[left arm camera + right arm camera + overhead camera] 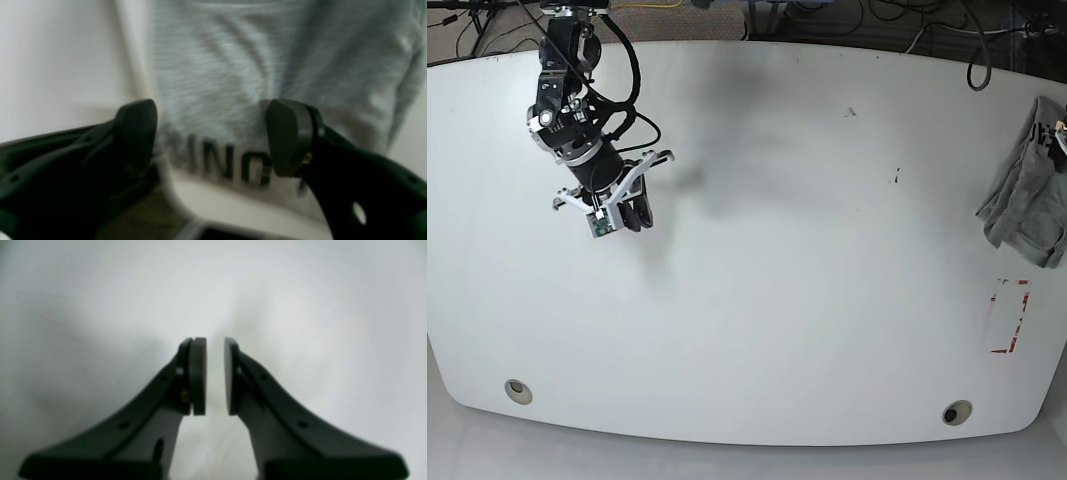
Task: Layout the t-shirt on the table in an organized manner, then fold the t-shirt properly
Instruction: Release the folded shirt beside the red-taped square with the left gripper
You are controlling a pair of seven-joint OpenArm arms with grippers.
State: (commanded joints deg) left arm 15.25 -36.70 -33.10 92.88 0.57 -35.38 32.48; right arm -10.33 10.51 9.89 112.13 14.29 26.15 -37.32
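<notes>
Seen from above: large white smooth table [757, 300] with rounded corners, two small round grommet holes [518, 391] near its front edge, a small red-and-white rectangular mark [1009, 317] near its right side. Lying crumpled at the far right edge, just above that mark: light heather-grey short-sleeved t-shirt [1027, 185], partly cut off by the frame.

Hovering over bare tabletop at far left, well apart from the garment: black right gripper [632, 213], jaws nearly together with only a thin slit between the pads, holding nothing.

Close above the shirt's blurred black chest lettering [230, 163]: black left gripper [213, 136], jaws spread wide, grasping nothing; not visible in the overhead view.
</notes>
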